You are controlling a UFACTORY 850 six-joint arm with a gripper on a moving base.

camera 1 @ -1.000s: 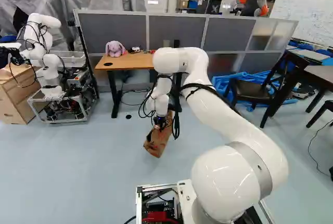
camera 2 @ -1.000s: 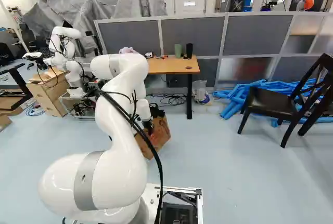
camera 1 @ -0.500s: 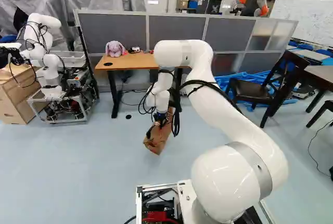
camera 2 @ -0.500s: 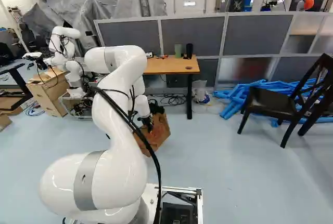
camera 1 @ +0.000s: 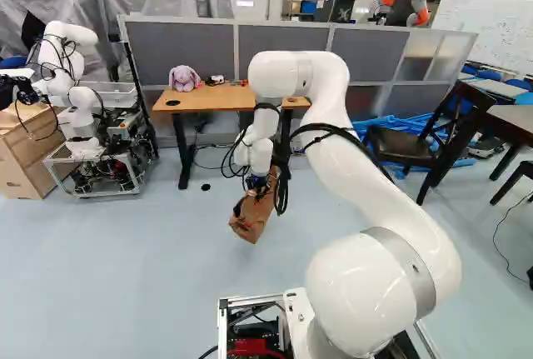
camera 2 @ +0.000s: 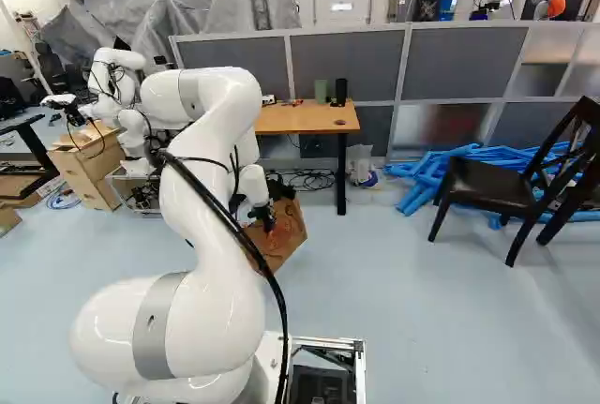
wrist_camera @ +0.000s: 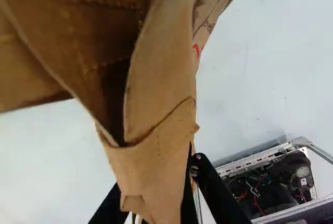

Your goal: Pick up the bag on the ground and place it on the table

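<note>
Low over the floor, my gripper (camera 1: 253, 196) is shut on the brown paper bag (camera 1: 251, 221), which hangs tilted beneath it in the left base view. Whether the bag's lower corner clears the floor, I cannot tell. In the wrist view the gripper (wrist_camera: 156, 185) pinches a folded edge of the bag (wrist_camera: 161, 73); the bag's mouth gapes ahead of the fingers and hides part of them. Behind the arm's wrist stands the orange-brown table (camera 2: 305, 121), partly covered by the arm in both base views.
On the table are a pink plush toy (camera 1: 184, 78), a green cup (camera 2: 321, 92) and a black cylinder (camera 2: 340, 92). Another robot (camera 1: 79, 101) stands at the left. A dark chair (camera 2: 511, 184) and blue tubes (camera 2: 422, 179) are at the right; grey partitions (camera 2: 352, 62) stand behind the table.
My arm has risen, with its elbow higher in both base views. The bag has come up a little with the gripper. The base has not moved.
</note>
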